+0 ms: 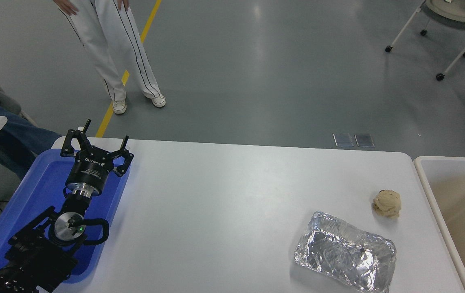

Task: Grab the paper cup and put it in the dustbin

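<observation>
The left gripper (96,140) is parked at the far left of the bench, held above the blue tray (33,195), its black fingers (124,143) spread apart with nothing between them. Its round black wrist runs back and down toward the near left corner, where the rest of the arm's dark links and a looped cable lie over the tray's near end. The right arm and its gripper do not appear in the head view at all.

The blue tray lies along the left edge of the white bench (224,203), slanted, its far end near the bench's far left corner. The wide middle of the bench is bare white surface. Toward the near right lies a crinkled silver foil tray (344,257), set at an angle with its long side running from the left to the near right. Just beyond it, farther and to the right, sits a crumpled tan paper ball (387,204), apart from the foil tray and close to the bench's right edge.

The dustbin (432,191) stands just beside the bench's right edge, its white rounded rim framing a beige-cream inside; only part of it is in the picture. The paper cup is not to be seen anywhere on the bench or in the visible part of the dustbin.

Beyond the far edge, on the grey floor, a person's legs (114,53) in white trousers stand by a yellow floor line (128,71).
</observation>
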